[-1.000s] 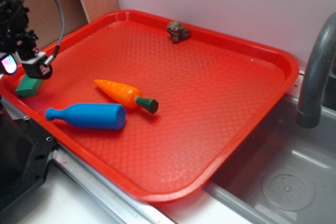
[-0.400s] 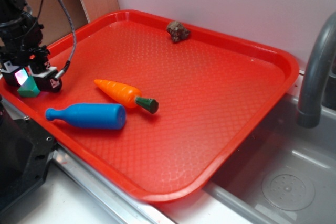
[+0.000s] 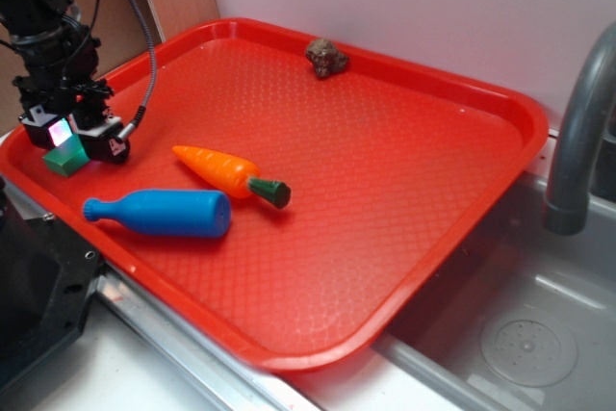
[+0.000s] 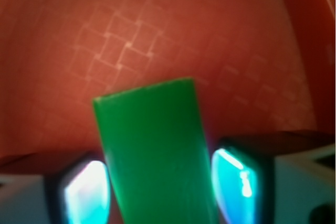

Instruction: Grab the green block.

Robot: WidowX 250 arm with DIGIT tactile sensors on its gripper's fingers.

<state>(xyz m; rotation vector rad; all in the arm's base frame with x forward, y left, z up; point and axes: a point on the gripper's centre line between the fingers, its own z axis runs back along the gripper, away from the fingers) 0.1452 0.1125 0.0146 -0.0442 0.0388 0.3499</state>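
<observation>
So the gripper [image 4: 160, 182] is down over the green block [image 4: 155, 150], one finger pad [image 4: 86, 190] on each long side of it, jaws only partly open and pretty snug, though I honestly can't tell from the wrist view whether the pads are touching the block yet or just beside it, so I wouldn't call it grabbed. The straddle makes sense: the block is flat and brick-shaped, so pinching across the narrow width gives the best bite. From the outside view the green block [image 3: 65, 156] sits on the red tray [image 3: 404, 199] near the tray's left edge, under the gripper [image 3: 72, 141]. Using the block as the anchor: the blue bottle [image 3: 159, 213] lies on its side near the block, toward the tray's front edge; the carrot [image 3: 229, 173] is a bit beyond, stem pointing away from the block; a small brown lump [image 3: 327, 57] sits well apart by the far rim. Nothing crowds the pick, I'd say.
</observation>
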